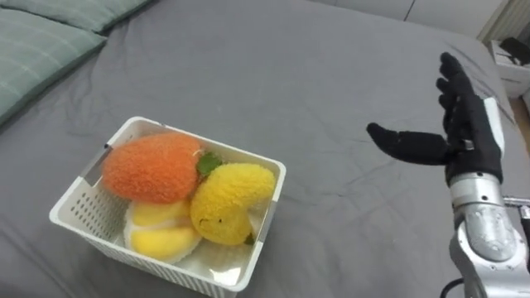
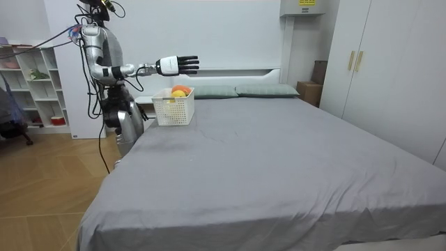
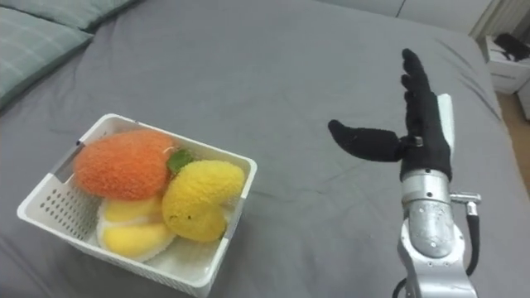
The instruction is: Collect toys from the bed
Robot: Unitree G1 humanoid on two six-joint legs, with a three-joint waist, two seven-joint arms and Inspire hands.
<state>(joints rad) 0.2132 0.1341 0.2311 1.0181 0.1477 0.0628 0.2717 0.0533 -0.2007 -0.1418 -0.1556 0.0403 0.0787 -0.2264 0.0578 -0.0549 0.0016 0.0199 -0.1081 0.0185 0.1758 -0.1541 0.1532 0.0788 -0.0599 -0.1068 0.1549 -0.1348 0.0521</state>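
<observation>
A white slatted basket sits on the grey bed at the lower left of the eye views. It holds an orange plush toy, a yellow plush toy and a pale yellow and white one beneath them. My right hand hovers above the sheet to the right of the basket, open, fingers straight and thumb stretched toward the basket, holding nothing. In the room view I stand at the bed's side near the headboard with this hand held out above the basket.
Green striped pillows lie at the head of the bed, left of the basket. A white bedside unit stands beyond the far edge. The room view shows a wardrobe and a shelf.
</observation>
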